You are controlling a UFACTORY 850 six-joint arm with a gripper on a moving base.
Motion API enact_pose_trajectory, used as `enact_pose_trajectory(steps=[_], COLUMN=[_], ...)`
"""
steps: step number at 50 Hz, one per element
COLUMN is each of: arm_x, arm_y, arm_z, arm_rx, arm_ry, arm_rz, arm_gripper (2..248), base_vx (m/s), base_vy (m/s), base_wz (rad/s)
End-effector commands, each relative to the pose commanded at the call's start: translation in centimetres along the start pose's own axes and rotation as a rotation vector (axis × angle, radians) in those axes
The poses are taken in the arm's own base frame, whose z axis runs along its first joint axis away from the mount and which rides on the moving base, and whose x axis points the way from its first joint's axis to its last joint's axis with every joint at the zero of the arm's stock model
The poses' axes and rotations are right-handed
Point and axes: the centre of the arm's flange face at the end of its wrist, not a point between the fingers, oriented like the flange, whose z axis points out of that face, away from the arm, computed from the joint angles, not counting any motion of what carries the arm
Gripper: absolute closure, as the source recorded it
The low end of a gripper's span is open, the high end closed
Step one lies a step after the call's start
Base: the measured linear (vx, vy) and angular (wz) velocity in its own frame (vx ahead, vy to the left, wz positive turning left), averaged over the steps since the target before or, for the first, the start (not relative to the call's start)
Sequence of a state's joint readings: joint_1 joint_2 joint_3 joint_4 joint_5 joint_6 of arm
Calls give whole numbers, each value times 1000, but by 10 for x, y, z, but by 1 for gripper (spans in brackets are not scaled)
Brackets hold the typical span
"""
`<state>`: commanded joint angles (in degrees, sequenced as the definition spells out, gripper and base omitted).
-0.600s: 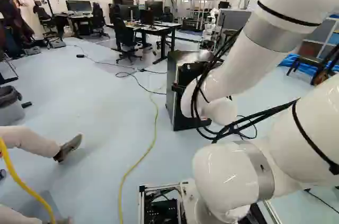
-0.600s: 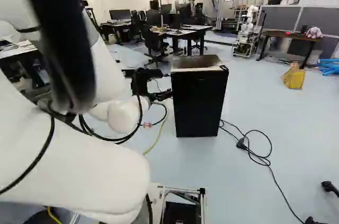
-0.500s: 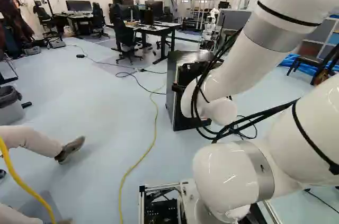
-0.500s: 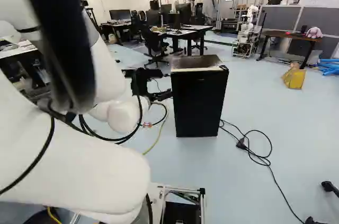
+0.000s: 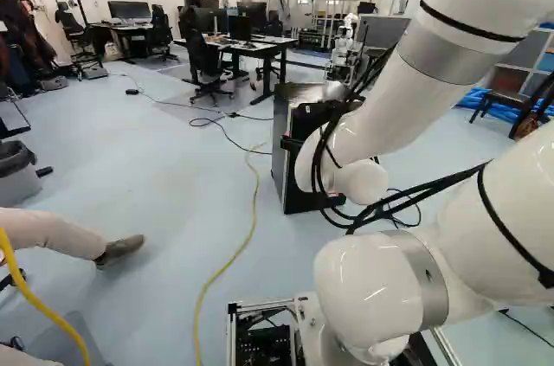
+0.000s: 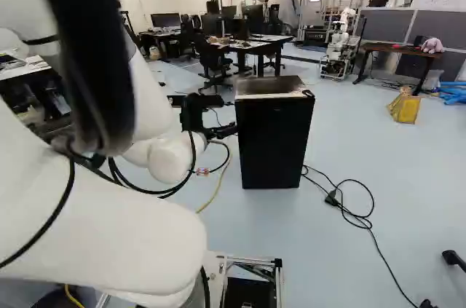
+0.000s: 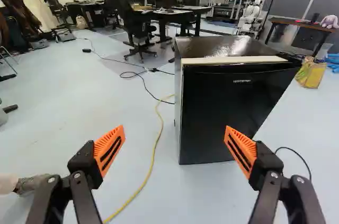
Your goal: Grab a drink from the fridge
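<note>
My gripper (image 6: pixel 227 116) shows in the right base view near the left side of the small black fridge (image 6: pixel 274 144), partly behind its own arm and cables. In the wrist view the gripper (image 7: pixel 175 128) stands wide open, orange pads apart and nothing between them. Ahead of it is the fridge (image 7: pixel 233 115), door shut, with a pale strip along the front edge of its top. The right finger overlaps the lower door in that view; a touch cannot be made out. The fridge's inside is hidden and no drink can be seen.
A yellow cable (image 5: pixel 251 232) runs along the floor left of the fridge; a black cord (image 6: pixel 357 213) lies to its right. A person's leg (image 5: pixel 65 236) reaches in at the left. Desks (image 5: pixel 260 48) and another robot (image 6: pixel 338 46) stand farther back.
The person's foot at the left of the left base view has shifted slightly. The arm, the base and the fridge show no clear movement.
</note>
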<state>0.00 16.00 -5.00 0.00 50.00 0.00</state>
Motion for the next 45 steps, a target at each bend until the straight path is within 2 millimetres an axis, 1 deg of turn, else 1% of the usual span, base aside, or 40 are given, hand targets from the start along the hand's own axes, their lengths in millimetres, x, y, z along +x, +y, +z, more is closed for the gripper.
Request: enact_pose_trajectory(steps=[45], arm_x=[0], arm_y=[0], arm_z=[0], arm_rx=[0], arm_ry=[0], arm_rz=[0], arm_gripper=[3], base_vx=[45], base_vy=[-1], base_wz=[-3])
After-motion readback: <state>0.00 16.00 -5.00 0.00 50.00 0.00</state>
